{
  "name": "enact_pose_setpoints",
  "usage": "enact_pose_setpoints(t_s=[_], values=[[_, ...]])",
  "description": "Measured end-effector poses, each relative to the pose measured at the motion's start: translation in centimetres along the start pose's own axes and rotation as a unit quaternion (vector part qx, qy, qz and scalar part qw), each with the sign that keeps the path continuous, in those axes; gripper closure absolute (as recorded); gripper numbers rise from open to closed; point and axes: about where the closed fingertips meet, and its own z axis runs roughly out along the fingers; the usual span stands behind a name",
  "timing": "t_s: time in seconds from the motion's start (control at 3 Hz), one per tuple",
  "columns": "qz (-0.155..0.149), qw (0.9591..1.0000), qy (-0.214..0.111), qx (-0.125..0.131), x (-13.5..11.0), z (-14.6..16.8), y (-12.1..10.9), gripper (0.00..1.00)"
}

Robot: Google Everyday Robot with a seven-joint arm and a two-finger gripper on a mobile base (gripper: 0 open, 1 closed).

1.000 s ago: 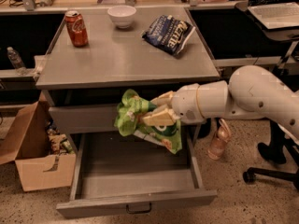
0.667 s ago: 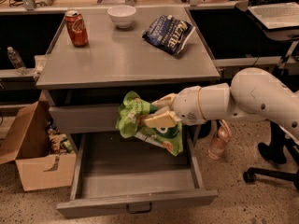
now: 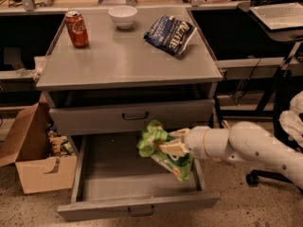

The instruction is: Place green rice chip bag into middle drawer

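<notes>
One move left — my gripper (image 3: pixel 173 148) clamps the green rice chip bag (image 3: pixel 150 141), which dangles straight above the open middle drawer (image 3: pixel 118 186).

Looks down steeply from above and in front of the grey cabinet (image 3: pixel 123 65), facing its drawer side. Sits at middle range: takes in the whole cabinet top, both drawer fronts and a strip of floor. Holds the open middle drawer (image 3: pixel 85 211) at 6 o'clock, the cardboard box (image 3: pixel 33 169) at 8 o'clock. Catches the arm (image 3: pixel 246 143) stretched in from 4 o'clock, with the gripper (image 3: pixel 173 145) just right of centre, above the drawer, clamped on the green rice chip bag (image 3: pixel 152 143).
</notes>
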Motion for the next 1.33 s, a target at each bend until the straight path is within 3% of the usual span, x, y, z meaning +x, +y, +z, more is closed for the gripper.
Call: enact_pose_setpoints(t_s=[0.33, 0.67, 1.0, 1.33], values=[[0.047, 0.9978, 0.001, 0.046, 6.8, 1.9, -3.8, 1.00], [0.084, 0.9929, 0.020, 0.082, 11.8, 3.8, -6.6, 1.00], [0.122, 0.9852, 0.056, 0.107, 16.3, 6.1, -8.7, 0.82], [0.155, 0.9777, 0.087, 0.112, 19.8, 8.5, -9.8, 0.51]])
